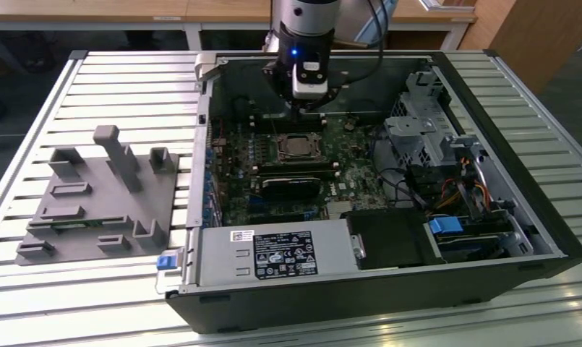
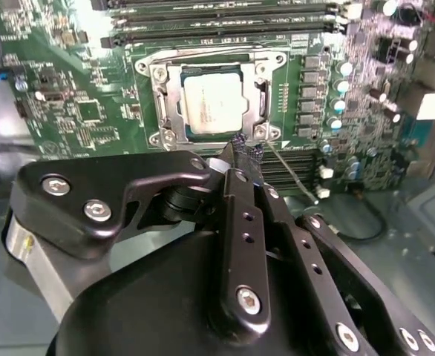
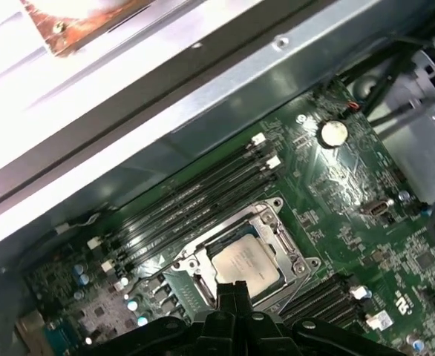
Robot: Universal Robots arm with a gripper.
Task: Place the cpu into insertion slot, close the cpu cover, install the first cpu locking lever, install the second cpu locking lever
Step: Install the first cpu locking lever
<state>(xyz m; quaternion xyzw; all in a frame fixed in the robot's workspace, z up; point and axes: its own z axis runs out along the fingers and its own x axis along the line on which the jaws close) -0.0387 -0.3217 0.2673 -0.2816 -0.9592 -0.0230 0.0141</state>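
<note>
The cpu (image 2: 211, 104) lies flat in the insertion slot (image 2: 152, 73) on the green board, its silver top showing. The cpu cover (image 2: 170, 111) rests down around it as a silvery frame. My gripper (image 2: 247, 148) hangs just off one edge of the socket, its black fingertips (image 2: 239, 143) pressed close together with nothing visible between them. A thin wire locking lever (image 2: 295, 178) slants away from the socket corner beside the fingertips. In the first wrist view the gripper (image 3: 232, 291) sits at the edge of the cpu (image 3: 243, 261). The exterior view has the gripper (image 1: 305, 107) above the socket (image 1: 296, 147).
The open black computer case (image 1: 522, 217) lies on a slatted metal table (image 1: 117, 94). Long black memory slots (image 2: 225, 22) flank the socket. A black card (image 1: 291, 184), drive cage (image 1: 421, 134) and cables (image 1: 464, 191) crowd the case. A grey fixture (image 1: 103, 195) stands at the exterior view's left.
</note>
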